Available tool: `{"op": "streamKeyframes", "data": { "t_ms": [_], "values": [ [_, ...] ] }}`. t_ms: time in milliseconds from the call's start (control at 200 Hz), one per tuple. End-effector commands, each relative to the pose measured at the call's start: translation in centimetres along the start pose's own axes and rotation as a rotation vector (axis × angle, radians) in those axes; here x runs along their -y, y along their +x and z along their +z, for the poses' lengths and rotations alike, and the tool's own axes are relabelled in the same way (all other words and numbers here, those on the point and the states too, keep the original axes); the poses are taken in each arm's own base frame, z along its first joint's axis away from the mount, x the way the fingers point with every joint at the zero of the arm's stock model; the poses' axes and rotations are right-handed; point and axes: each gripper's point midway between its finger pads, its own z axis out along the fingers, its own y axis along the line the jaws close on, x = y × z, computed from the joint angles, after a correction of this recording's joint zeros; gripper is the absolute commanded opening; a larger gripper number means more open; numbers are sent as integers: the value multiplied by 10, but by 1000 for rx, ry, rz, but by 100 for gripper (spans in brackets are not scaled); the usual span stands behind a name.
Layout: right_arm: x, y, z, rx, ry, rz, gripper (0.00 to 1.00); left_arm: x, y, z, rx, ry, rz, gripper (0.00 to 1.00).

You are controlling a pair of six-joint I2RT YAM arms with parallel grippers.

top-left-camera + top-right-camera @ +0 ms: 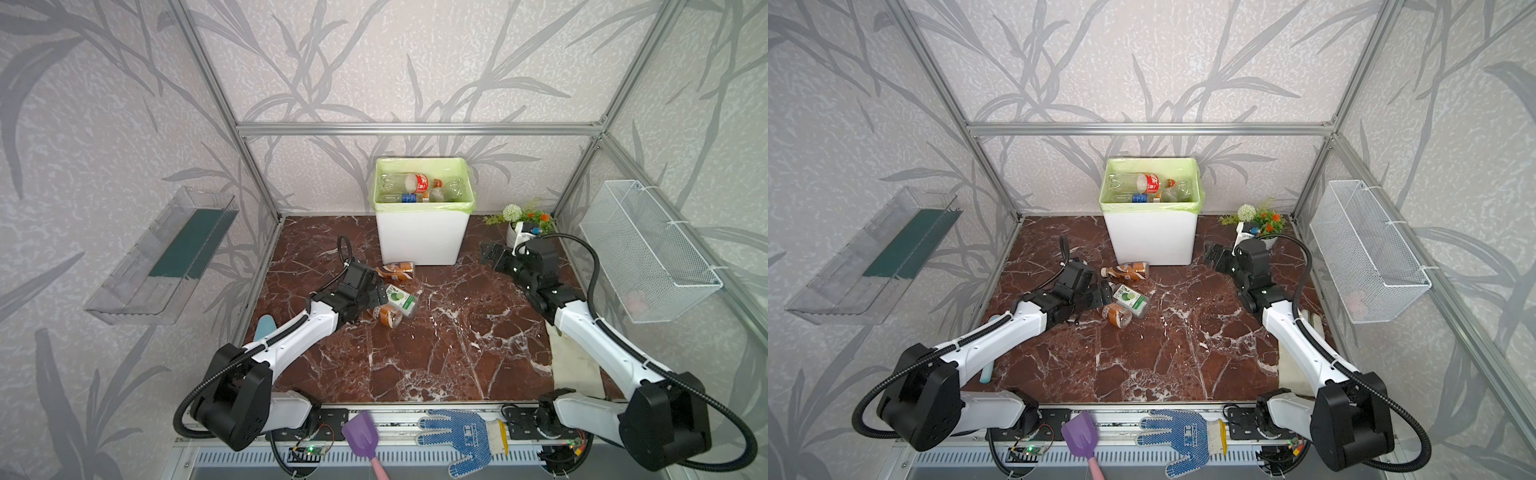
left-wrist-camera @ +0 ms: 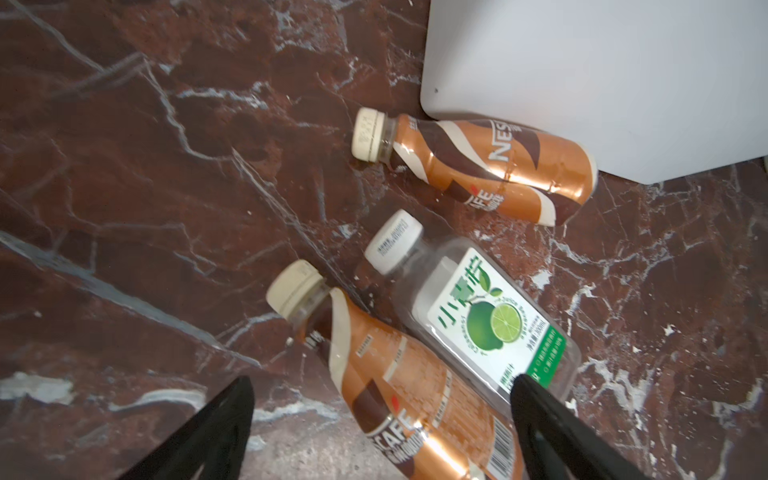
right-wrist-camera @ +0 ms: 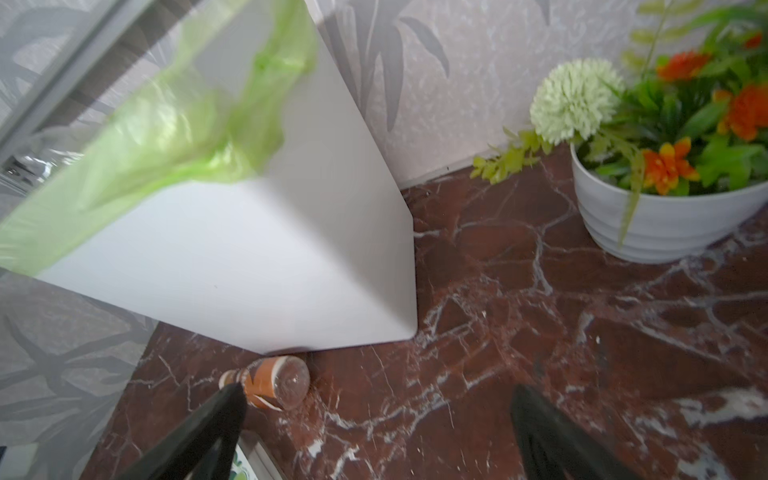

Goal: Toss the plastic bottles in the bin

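Marbled red-brown surface (image 1: 415,353) carries three plastic bottles (image 2: 478,320) just ahead of the left pincer (image 2: 382,384), whose wide-open jaws straddle one brown coffee bottle (image 2: 415,395), ungripped. Beyond stands the bin (image 1: 419,237); beside it the right pincer (image 3: 377,390) gapes empty.

Covered, cropped or smeared

In a top view, lime bottle (image 1: 402,300) and near coffee bottle (image 1: 390,318) partly covered by the left tool (image 1: 381,294); flower pot (image 1: 515,237) half behind the right arm (image 1: 582,324); bottles (image 1: 419,187) heaped in the bin (image 1: 419,241), count unclear; pink blur inside the mesh basket (image 1: 648,249), not nameable. In the left wrist view, base of that coffee bottle lost past the edge. In the right wrist view, green liner (image 3: 166,137) smeared, pot cropped.
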Motion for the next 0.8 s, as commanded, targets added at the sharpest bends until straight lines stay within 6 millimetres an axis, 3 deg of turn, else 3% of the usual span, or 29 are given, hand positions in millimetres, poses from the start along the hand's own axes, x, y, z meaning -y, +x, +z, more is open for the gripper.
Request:
{"op": "streamKeyframes", "data": {
  "t_ms": [0,170,335,685,795],
  "values": [
    [15,4,-13,31,36,-16,99,6,27,10,-98,-3,-135,93],
    [49,21,-20,11,83,84,99,8,45,30,-132,9,-309,88],
    [69,21,-28,14,115,115,99,-1,51,37,-127,-24,-399,86],
    [78,24,-31,10,133,131,99,-11,58,57,-130,-49,-487,81],
    [80,24,-32,8,138,133,99,-18,62,60,-143,-47,-500,74]
  ]
}}
